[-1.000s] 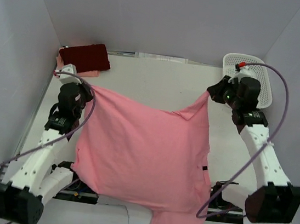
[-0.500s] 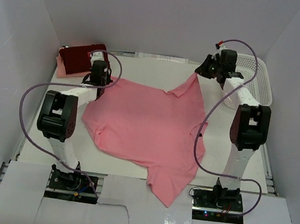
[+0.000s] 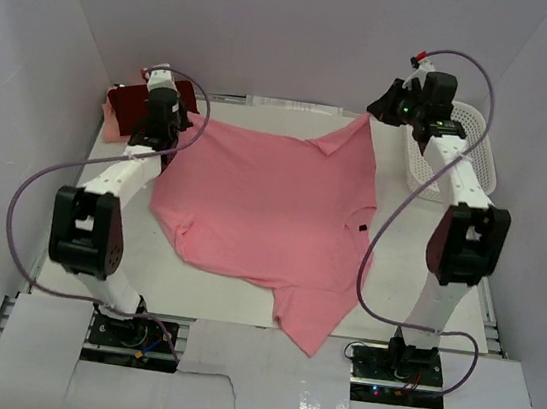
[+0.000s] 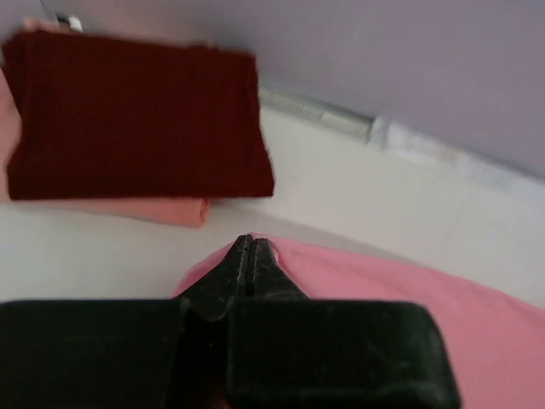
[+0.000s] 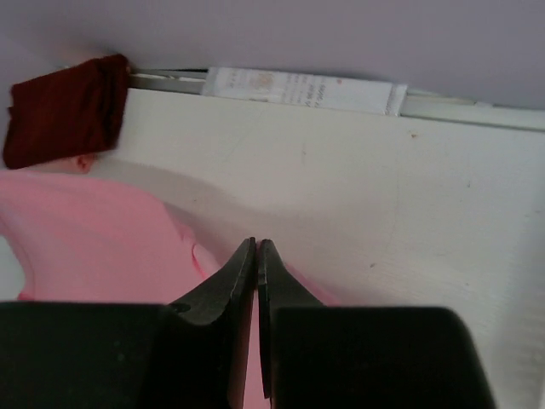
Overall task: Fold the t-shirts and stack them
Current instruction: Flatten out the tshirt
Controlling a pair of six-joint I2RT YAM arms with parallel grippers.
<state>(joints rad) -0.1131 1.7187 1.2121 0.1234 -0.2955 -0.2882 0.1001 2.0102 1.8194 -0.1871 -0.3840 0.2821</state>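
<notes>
Top view: the pink shirt [image 3: 273, 210] lies spread across the middle of the table [image 3: 265, 113], its far edge stretched between the two arms and one flap trailing toward the near edge. The left gripper [image 3: 182, 117] takes the far-left corner and the right gripper [image 3: 373, 114] the far-right corner, which rises in a small peak. Gripping two corners well apart appears meant to pull the cloth flat and square before any fold is made. The maroon shirt [image 3: 123, 101] sits already folded in the far-left corner on top of the peach shirt [image 3: 108, 124], presumably kept there so the working area is free and the pile can take the next shirt. The basket [image 3: 465, 154] stands at the far right, beside the right arm. Left wrist view: the fingers are pressed together with their tips meeting on the rim of the pink cloth, so the left gripper is judged to be pinching that corner, just beside the pile; a peach edge shows beneath the maroon fold. Right wrist view: the jaws stand shut with only a hairline between them, pink cloth running up to and under the tips, again read as a pinch on the shirt's corner; bare table lies beyond, and the maroon fold shows at the far left. Folding of this shirt seems not yet begun.
</notes>
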